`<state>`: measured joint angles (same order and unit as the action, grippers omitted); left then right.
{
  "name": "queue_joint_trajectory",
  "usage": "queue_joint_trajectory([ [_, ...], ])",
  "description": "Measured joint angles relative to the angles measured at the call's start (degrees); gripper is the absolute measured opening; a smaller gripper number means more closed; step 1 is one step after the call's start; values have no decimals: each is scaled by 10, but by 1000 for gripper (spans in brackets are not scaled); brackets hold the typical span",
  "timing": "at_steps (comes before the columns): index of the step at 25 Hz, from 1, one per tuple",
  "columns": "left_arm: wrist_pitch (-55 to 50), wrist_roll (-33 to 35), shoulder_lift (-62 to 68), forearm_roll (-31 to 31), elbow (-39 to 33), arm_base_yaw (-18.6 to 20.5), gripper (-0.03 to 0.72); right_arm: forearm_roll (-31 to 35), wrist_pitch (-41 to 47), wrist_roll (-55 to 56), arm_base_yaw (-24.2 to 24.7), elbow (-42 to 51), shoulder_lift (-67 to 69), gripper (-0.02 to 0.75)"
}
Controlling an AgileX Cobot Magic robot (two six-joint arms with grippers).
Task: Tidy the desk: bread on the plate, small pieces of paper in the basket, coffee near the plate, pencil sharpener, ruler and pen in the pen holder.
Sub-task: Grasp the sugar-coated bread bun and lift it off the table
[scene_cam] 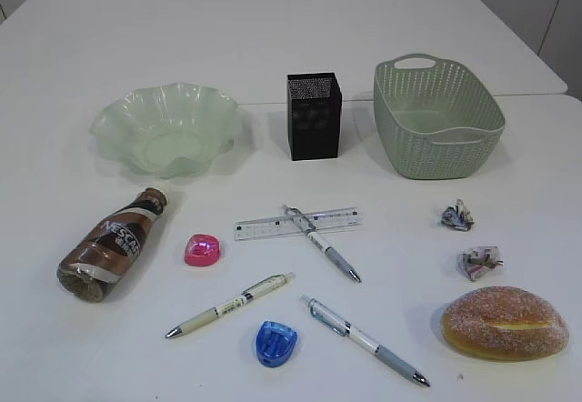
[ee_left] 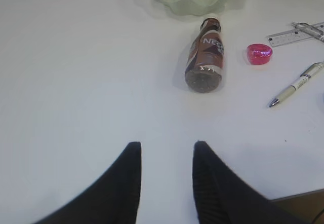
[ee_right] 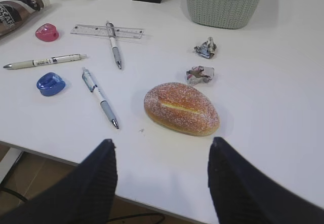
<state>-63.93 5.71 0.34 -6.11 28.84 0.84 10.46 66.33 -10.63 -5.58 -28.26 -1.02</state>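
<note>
The bread (scene_cam: 505, 322) lies at the desk's (scene_cam: 273, 38) front right, just ahead of my open, empty right gripper (ee_right: 162, 142). Two crumpled paper pieces (scene_cam: 457, 216) (scene_cam: 479, 262) sit between the bread and the basket (scene_cam: 436, 152). The coffee (scene_cam: 114, 243) lies on its side below the plate (scene_cam: 118, 115), well ahead of my open, empty left gripper (ee_left: 164, 145). A pen (scene_cam: 320, 243) lies across the ruler (scene_cam: 264, 227); two more pens (scene_cam: 229, 306) (scene_cam: 364, 339) lie nearer. Pink (scene_cam: 202, 250) and blue (scene_cam: 275, 342) pencil sharpeners rest among them. The pen holder (scene_cam: 315, 115) stands between plate and basket. Neither gripper shows in the exterior view.
A seam joins a second white table (scene_cam: 509, 75) behind the basket. The desk's near edge (ee_right: 76, 158) runs just under my right gripper, with floor and a cable below it.
</note>
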Motion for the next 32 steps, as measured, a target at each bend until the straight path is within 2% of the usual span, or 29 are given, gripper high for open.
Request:
queue_joint_trajectory([
  [20, 0, 0, 0, 0, 0, 0, 239, 1, 0, 0, 0, 0, 0, 458],
  [32, 0, 0, 1, -15, 0, -7, 264, 1, -1, 0, 0, -1, 0, 458],
])
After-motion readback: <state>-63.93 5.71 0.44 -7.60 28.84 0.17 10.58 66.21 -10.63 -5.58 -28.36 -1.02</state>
